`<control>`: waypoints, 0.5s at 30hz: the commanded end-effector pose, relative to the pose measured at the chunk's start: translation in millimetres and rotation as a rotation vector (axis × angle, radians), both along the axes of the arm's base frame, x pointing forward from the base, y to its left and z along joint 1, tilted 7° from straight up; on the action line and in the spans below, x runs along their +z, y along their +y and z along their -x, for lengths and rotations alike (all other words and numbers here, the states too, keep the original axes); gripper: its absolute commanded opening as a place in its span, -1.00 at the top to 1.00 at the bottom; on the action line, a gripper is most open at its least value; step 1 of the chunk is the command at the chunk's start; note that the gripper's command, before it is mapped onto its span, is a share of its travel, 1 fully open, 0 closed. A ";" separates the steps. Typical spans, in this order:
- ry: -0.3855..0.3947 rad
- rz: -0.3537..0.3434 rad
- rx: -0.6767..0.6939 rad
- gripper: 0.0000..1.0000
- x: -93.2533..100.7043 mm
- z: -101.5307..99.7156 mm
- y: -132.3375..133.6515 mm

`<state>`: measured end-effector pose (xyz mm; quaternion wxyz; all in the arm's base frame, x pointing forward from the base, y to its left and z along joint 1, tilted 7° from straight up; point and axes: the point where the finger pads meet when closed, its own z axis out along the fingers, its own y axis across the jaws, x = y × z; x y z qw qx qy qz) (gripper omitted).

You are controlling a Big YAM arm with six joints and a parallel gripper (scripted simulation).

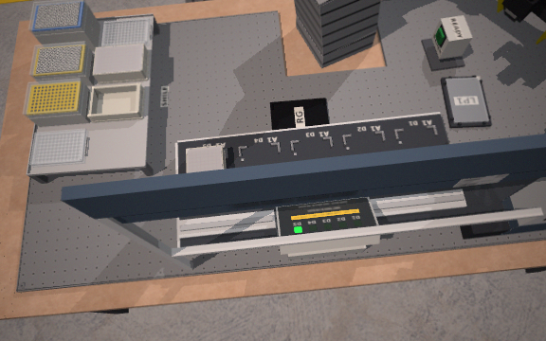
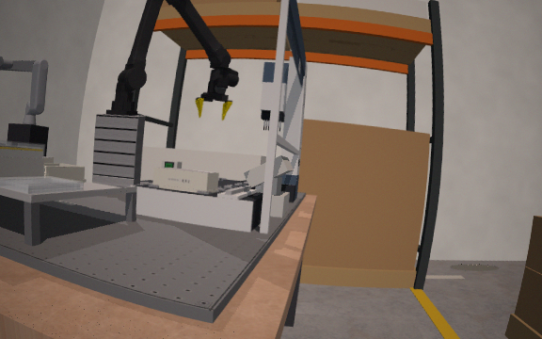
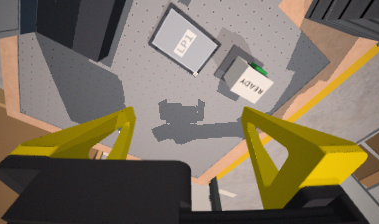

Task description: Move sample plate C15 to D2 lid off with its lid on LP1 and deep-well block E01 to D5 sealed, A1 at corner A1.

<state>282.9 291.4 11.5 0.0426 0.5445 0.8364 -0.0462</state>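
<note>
My gripper (image 2: 213,109) is open and empty, high above the table's right end; in the wrist view (image 3: 187,117) nothing is between the yellow fingers. It shows only partly at the top right of the overhead view (image 1: 526,19). Below it lie the lid park LP1 (image 3: 186,44), bare, and the READY key (image 3: 249,80). A white sealed block (image 1: 204,158) lies inside the brackets of D5 at the deck's left end, and the panel's D5 light (image 1: 298,229) is green. D2 (image 1: 365,137) is bare. Two lidded plates (image 1: 58,147) (image 1: 126,32) lie on the SHELF; I cannot read their labels.
The SHELF also holds three tip racks (image 1: 57,59), a sealed block (image 1: 118,62) and an open reservoir (image 1: 114,100). The regrip nest RG (image 1: 299,115) is bare. A blue gantry beam (image 1: 320,172) spans the deck's front. The arm's base tower (image 1: 336,28) stands at the back.
</note>
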 end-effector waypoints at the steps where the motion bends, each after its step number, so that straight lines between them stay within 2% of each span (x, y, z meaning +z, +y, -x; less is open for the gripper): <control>1: -0.046 -0.049 0.005 -1.00 21.7 -8.0 17.9; 9: -0.046 -0.049 0.005 -1.00 21.7 -8.0 17.9; 10: -0.038 -0.035 -0.041 -1.00 14.1 -7.4 -1.5; 13: -0.039 -0.028 -0.101 -1.00 15.2 -3.6 -18.4; 15: -0.039 -0.028 -0.101 -1.00 15.2 -3.6 -18.4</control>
